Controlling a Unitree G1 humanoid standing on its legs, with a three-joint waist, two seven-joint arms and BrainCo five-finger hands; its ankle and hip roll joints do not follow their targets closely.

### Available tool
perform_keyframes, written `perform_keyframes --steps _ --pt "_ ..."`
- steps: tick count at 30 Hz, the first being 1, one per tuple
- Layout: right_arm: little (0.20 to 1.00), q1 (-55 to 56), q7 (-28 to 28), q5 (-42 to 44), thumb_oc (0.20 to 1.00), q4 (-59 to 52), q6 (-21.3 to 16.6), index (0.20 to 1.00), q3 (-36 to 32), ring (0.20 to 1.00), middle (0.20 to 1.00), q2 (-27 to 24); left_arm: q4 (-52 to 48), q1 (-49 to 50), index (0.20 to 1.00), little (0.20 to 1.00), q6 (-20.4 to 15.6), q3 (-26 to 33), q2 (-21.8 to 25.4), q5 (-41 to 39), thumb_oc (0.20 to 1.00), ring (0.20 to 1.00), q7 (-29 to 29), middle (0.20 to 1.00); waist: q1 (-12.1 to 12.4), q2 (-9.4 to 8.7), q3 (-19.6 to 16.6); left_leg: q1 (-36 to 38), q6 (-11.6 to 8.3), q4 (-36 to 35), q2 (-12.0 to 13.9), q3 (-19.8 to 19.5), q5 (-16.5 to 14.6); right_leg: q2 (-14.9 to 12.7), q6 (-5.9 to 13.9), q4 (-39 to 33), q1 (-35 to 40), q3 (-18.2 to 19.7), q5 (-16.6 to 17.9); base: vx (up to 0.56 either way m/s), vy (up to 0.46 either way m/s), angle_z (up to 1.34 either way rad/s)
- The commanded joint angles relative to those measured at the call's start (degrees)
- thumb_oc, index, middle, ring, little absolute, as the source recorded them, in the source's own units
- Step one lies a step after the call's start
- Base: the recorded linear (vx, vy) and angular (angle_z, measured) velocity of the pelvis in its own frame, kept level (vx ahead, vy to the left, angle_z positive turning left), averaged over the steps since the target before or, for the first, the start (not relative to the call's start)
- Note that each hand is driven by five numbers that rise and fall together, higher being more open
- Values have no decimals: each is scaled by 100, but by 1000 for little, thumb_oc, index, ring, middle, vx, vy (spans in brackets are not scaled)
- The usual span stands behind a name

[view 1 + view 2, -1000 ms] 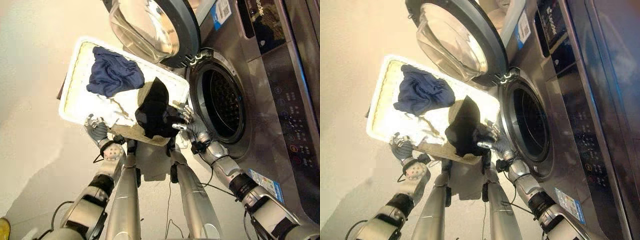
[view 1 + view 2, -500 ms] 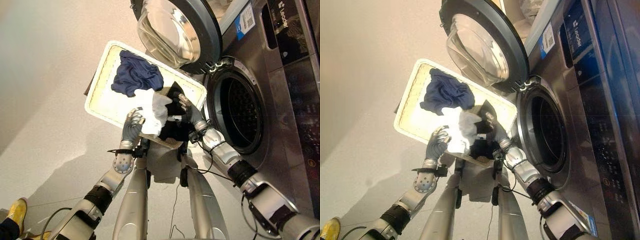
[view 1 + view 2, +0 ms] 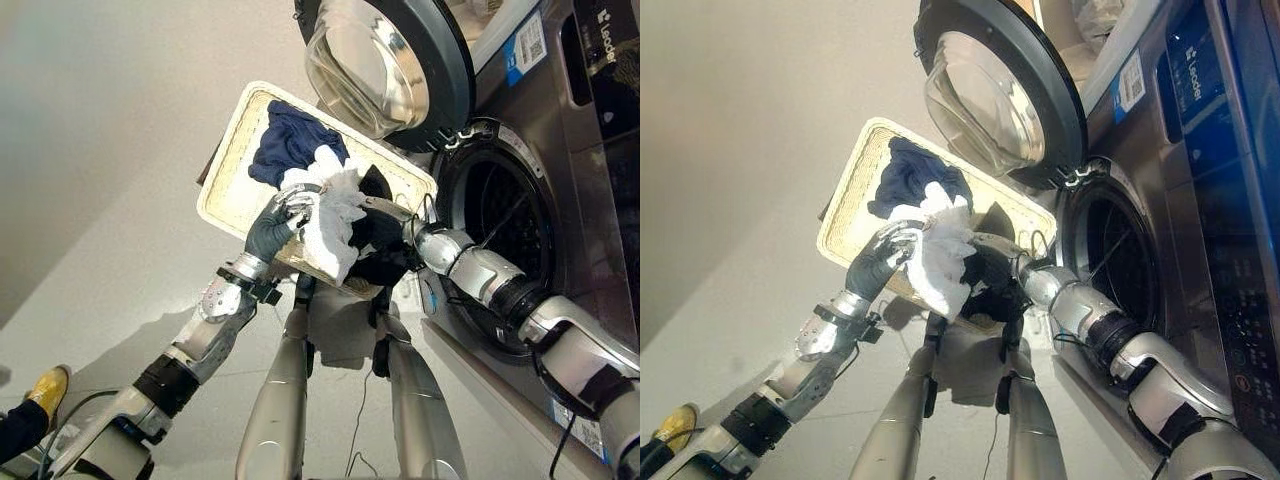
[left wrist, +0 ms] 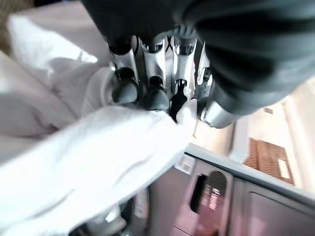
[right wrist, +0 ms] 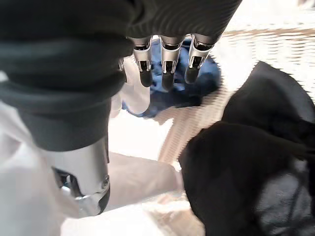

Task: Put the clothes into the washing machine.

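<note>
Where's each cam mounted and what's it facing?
Eye views: head, looking down at basket, washer; both arms show.
Left wrist: along left hand, curled on white cloth.
Right wrist: along right hand, over black cloth.
Shared: white cloth, basket, also in eye views.

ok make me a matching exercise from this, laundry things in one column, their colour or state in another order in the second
Things:
1. garment in the left robot hand
2. garment still lying in the basket
3. garment by the right robot hand
4. washing machine door

States:
A. black
B. swung open
C. white
D. dark blue

Pairs: 1-C, 2-D, 3-A, 4-B
</note>
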Motion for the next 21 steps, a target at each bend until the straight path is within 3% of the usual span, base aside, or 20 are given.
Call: perform_keyframes --steps 1,3,4,5,6,10,15,16,21 --pt "1000 -10 252 739 1000 -397 -476 1000 184 1000 1000 16 -1227 -255 200 200 -56 64 -365 -582 200 200 -944 200 -93 199 -108 -29 307 41 -404 266 11 -38 272 -382 293 -322 313 19 31 0" --pt "1000 63 473 1247 1000 -517 -504 1000 101 1000 1000 110 -1284 -227 200 200 59 17 -427 -691 200 200 -1065 200 -112 193 -108 -43 307 38 -400 277 8 -33 270 -399 275 -319 327 11 37 -1" --pt "937 271 1015 2464 937 -761 -414 937 -70 937 937 363 -1309 -164 200 200 244 -73 -578 -886 200 200 -1164 200 -150 189 -108 -70 306 33 -399 299 7 -27 271 -436 235 -306 356 22 81 -4" --pt "464 446 1247 3175 464 -894 -237 464 -171 464 464 557 -1273 -138 200 200 248 -138 -665 -970 200 200 -1115 200 -176 189 -108 -90 301 39 -401 294 5 -24 268 -448 208 -296 365 25 116 -11" --pt "200 734 1593 4075 200 -1001 114 200 -368 200 200 879 -1190 -78 200 200 253 -191 -802 -1186 200 200 -1176 200 -215 188 -108 -131 298 47 -401 307 11 -19 266 -456 160 -280 382 8 88 -19" --pt "200 1534 1724 5285 200 -1101 752 200 -702 200 200 1658 -988 180 200 200 224 -263 -1271 -1447 200 200 -1432 200 -338 196 -108 -218 276 -29 -376 385 41 -1 261 -552 43 -237 447 -9 81 -29" --pt "200 2285 1807 6025 200 -1305 1214 200 -854 200 200 2061 -896 551 200 200 39 -387 -1544 -1344 200 200 -1538 200 -458 205 -108 -243 264 -206 -312 508 93 11 273 -711 -14 -216 523 -7 70 -15" --pt "256 2471 1748 6388 256 -1407 1338 256 -849 256 256 2180 -879 621 200 200 -50 -457 -1590 -1264 200 200 -1408 200 -493 204 -108 -247 259 -279 -290 548 131 29 271 -764 -20 -204 548 -1 92 -25" --pt "200 2656 1620 6985 200 -1429 1258 200 -890 200 200 2384 -649 722 200 200 -207 -561 -1674 -1076 200 200 -1137 200 -543 222 -108 -225 243 -440 -240 661 219 48 272 -874 -14 -214 608 2 38 -18"
